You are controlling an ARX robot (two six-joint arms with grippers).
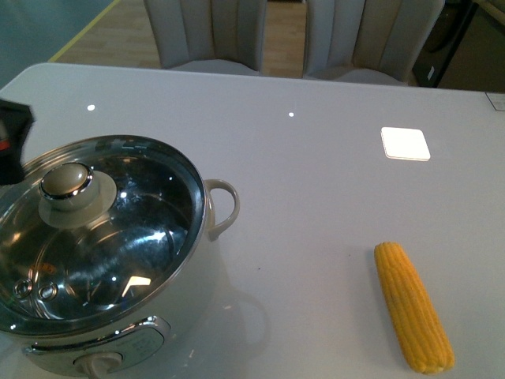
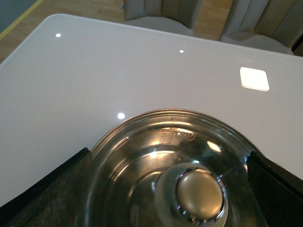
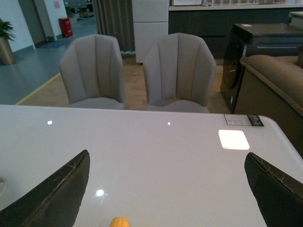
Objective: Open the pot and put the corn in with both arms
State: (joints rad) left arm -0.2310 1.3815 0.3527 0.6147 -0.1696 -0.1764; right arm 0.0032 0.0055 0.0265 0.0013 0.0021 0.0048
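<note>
The pot [image 1: 199, 207] stands on the white counter [image 1: 331, 181] at the robot's near left. Its glass lid [image 1: 118, 253] sits closed on it, with the beige knob [image 1: 67, 181] on top. The corn [image 1: 413, 306] lies on the counter at the near right, well apart from the pot. The left pincer [image 2: 168, 152] hangs over the lid, spread wide and holding nothing, with the knob showing between its fingers [image 2: 52, 189]. The right pincer [image 3: 166, 155] is also wide and empty, over the counter close to one end of the corn.
</note>
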